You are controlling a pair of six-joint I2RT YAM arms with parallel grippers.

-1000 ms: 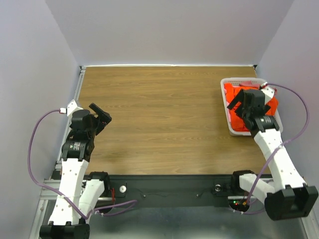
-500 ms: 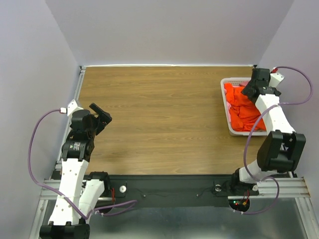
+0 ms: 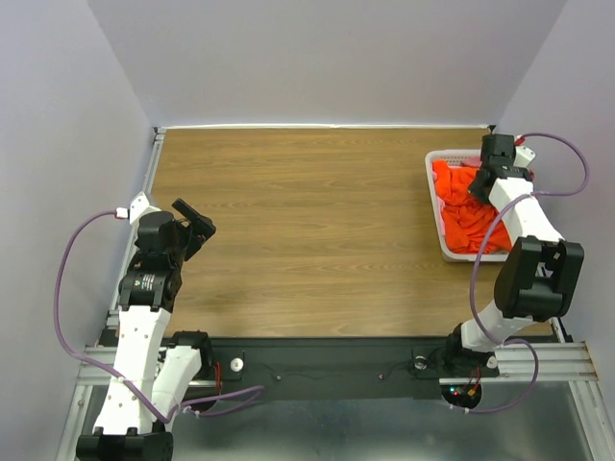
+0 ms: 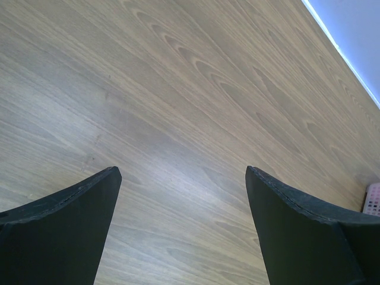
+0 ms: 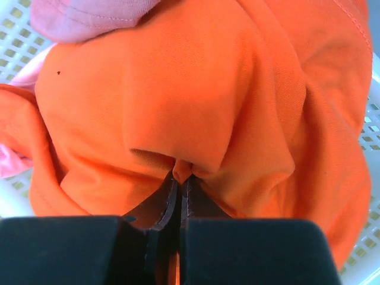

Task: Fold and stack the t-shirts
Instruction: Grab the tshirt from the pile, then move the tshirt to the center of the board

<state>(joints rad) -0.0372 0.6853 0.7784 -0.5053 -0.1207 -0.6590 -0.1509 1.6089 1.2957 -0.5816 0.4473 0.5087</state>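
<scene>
R pincer [image 5: 180,179] swung to basket [image 5: 12,29], pinching bunched orange tee [image 5: 178,89], axis unclear; L pincer [image 4: 183,199] wide.

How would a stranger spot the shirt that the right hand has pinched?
Go to the white slatted basket at the wooden table's far right edge. The shirt fills most of it, with the right hand shut on a fold of its cloth. It is plain bright orange-red, unlike the pale pink shirts poking out beside it.

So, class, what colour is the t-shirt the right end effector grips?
Bright orange-red t-shirt, clearest in the right wrist view.
</scene>
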